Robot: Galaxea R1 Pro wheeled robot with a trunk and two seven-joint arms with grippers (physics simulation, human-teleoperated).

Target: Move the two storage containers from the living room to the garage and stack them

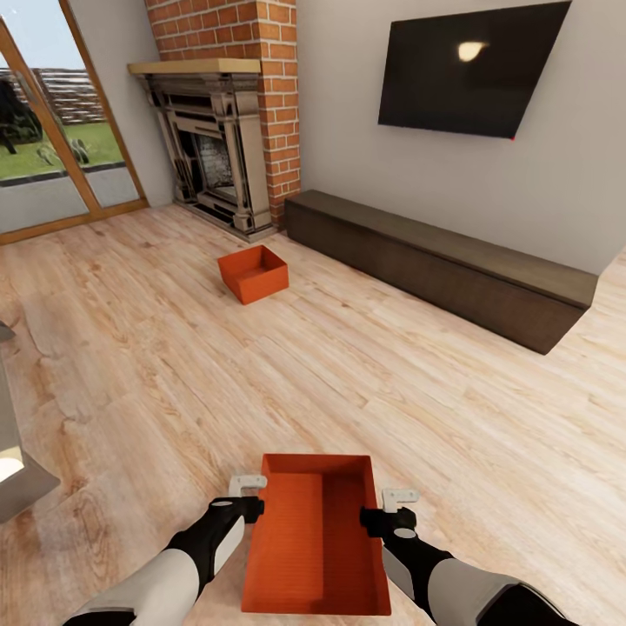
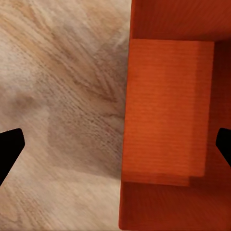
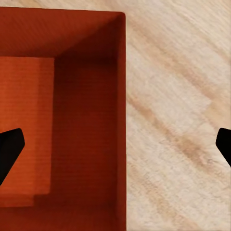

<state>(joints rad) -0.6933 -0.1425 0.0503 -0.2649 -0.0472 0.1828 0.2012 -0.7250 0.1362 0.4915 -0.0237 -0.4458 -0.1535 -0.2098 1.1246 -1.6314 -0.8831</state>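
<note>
I am in the living room, over light wood planks. One orange-red storage container (image 1: pixel 315 543) lies lengthwise right in front of me, open top up and nothing inside. My left gripper (image 1: pixel 248 496) is open astride its left long wall (image 2: pixel 126 110), one dark fingertip (image 2: pixel 9 150) outside and the other inside the bin. My right gripper (image 1: pixel 389 513) is open astride the right long wall (image 3: pixel 122 120) in the same way. The second storage container (image 1: pixel 253 272) sits on the floor further off, near the fireplace.
A brick fireplace (image 1: pixel 217 148) stands at the back. A long dark low cabinet (image 1: pixel 435 261) runs along the right wall under a wall TV (image 1: pixel 469 65). Glass doors (image 1: pixel 52 130) are at far left. A grey furniture edge (image 1: pixel 17 474) juts in at left.
</note>
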